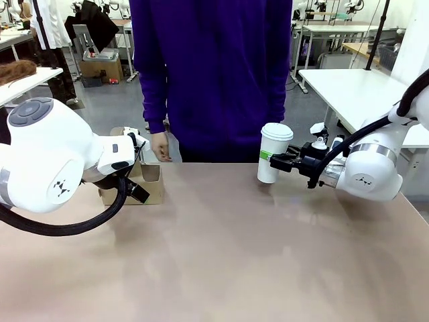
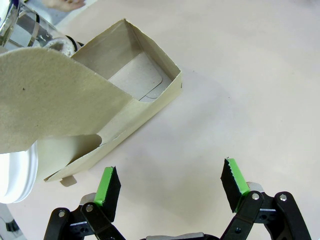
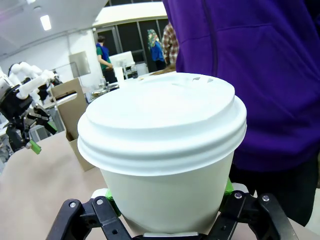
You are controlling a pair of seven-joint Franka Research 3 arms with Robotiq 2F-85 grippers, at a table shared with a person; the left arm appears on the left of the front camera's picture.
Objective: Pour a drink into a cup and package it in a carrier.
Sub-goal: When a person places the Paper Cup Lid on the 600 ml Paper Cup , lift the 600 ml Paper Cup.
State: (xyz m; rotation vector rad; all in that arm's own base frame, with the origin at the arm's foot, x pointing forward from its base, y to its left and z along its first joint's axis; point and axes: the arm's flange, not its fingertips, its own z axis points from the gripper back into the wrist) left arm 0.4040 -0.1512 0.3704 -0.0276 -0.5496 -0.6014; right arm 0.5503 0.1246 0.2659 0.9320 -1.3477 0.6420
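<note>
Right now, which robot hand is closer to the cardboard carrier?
Left. The left hand sits open right beside the carrier; the right hand is across the table, gripping the cup.

The tan bench (image 1: pixel 221 248) carries a brown cardboard carrier (image 1: pixel 153 189) at its far left. At the far right is a lidded white cup (image 1: pixel 273 153), low at the surface; whether it touches is unclear.

The left pincer (image 2: pixel 170 170) gapes wide above the table (image 2: pixel 250 75), near the carrier (image 2: pixel 125 122).
</note>
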